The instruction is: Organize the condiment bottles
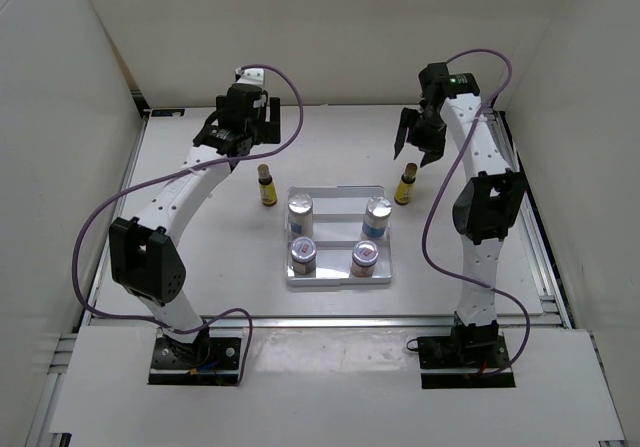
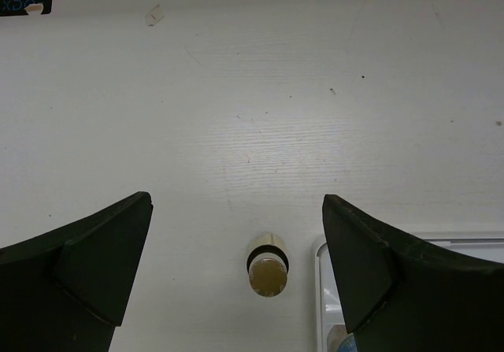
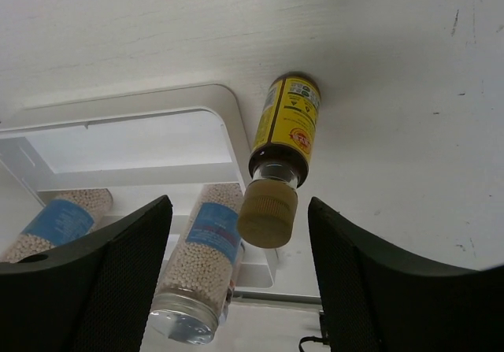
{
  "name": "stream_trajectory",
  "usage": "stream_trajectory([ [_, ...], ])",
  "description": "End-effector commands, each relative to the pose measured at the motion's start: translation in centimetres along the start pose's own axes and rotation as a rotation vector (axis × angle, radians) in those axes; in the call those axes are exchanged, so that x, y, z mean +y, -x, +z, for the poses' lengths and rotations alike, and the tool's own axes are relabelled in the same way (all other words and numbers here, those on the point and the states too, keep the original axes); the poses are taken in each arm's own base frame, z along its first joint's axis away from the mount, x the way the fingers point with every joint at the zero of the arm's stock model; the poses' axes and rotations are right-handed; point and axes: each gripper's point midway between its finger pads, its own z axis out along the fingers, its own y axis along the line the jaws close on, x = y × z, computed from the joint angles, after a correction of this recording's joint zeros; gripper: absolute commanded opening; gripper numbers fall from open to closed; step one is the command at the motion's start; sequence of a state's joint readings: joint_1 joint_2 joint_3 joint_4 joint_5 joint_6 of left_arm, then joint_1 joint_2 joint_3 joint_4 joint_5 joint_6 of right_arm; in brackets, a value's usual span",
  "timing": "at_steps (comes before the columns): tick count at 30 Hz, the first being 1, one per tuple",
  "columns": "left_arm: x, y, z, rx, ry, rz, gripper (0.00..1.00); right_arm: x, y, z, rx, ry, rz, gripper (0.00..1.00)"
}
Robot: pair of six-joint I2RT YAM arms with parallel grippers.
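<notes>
1. Top view: white stepped tray [image 1: 336,193] at mid-table. Four silver-lidded jars stand in it: back-left jar [image 1: 300,215] and back-right jar [image 1: 377,215], both blue-labelled, then front-left jar [image 1: 303,255] and front-right jar [image 1: 365,257], both pinkish.
2. Same view: left amber bottle [image 1: 266,185] stands upright on the table [image 1: 190,267], just off the tray's left rear corner. Right amber bottle [image 1: 405,185] stands upright just off the right rear corner.
3. Same view: left gripper [image 1: 254,129] hangs behind and left of the left amber bottle. Right gripper [image 1: 417,145] hangs just behind the right amber bottle, fingers pointing down and apart.
4. Left wrist view: left gripper [image 2: 236,202] has its jaws spread wide and holds nothing. The left amber bottle [image 2: 268,273] is seen cap-on from above, low between the fingers and clear of both. A corner of the tray [image 2: 320,305] shows beside the right finger.
5. Right wrist view: right gripper [image 3: 239,204] has its jaws partly spread, one either side of the right amber bottle's [image 3: 287,124] cap. A gap shows on both sides, narrower at the right finger; no contact seen.
6. Same view: the tray's rim [image 3: 228,124] lies just beside that bottle. The back-right jar [image 3: 206,257] and back-left jar [image 3: 55,226] show pale granules inside.
</notes>
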State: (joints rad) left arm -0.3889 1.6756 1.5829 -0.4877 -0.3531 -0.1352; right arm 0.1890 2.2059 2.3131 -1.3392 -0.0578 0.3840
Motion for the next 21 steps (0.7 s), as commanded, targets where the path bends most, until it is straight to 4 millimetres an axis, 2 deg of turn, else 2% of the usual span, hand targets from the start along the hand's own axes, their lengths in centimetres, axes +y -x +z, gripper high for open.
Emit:
stream_trajectory([
  [1,0.2,2.5,-2.0,-0.06,-0.027,-0.023,1.0,-1.3,-3.8,-0.8,0.147,-0.068,0.007,0.73],
  [3,0.1,1.9,-2.1,-0.039,-0.035,-0.025,1.0,-1.6,-4.5,-0.5,0.176,-0.08,0.01,0.72],
  [8,0.7,2.4,-2.8,-0.05,-0.038,-0.008,1.0,-2.2,-5.0,-0.3,0.191,-0.106,0.011,0.7],
  [12,-0.5,2.3,-3.6,-0.047,-0.129,0.047,1.0,-2.1,-5.7,-0.2,0.209,-0.111,0.004,0.69],
  [14,-0.8,1.7,-4.5,-0.026,-0.164,0.034,1.0,-2.1,-5.9,0.0,0.218,-0.117,0.014,0.67],
  [15,-0.2,0.8,-4.4,-0.008,-0.144,0.02,1.0,-2.1,-5.9,0.0,0.218,-0.117,0.014,0.67],
  [16,-0.4,0.6,-4.9,-0.005,-0.161,-0.003,1.0,-2.1,-5.9,0.0,0.218,-0.117,0.014,0.66],
  [18,-0.8,-0.6,-4.6,0.022,-0.181,0.004,1.0,-1.9,-6.2,-0.2,0.219,-0.116,0.005,0.64],
  [20,-0.6,-1.3,-4.7,0.034,-0.179,0.007,1.0,-2.1,-6.3,0.0,0.224,-0.127,0.005,0.59],
  [21,-0.4,-1.0,-5.0,0.024,-0.17,0.004,1.0,-2.2,-6.6,0.2,0.233,-0.133,0.017,0.56],
])
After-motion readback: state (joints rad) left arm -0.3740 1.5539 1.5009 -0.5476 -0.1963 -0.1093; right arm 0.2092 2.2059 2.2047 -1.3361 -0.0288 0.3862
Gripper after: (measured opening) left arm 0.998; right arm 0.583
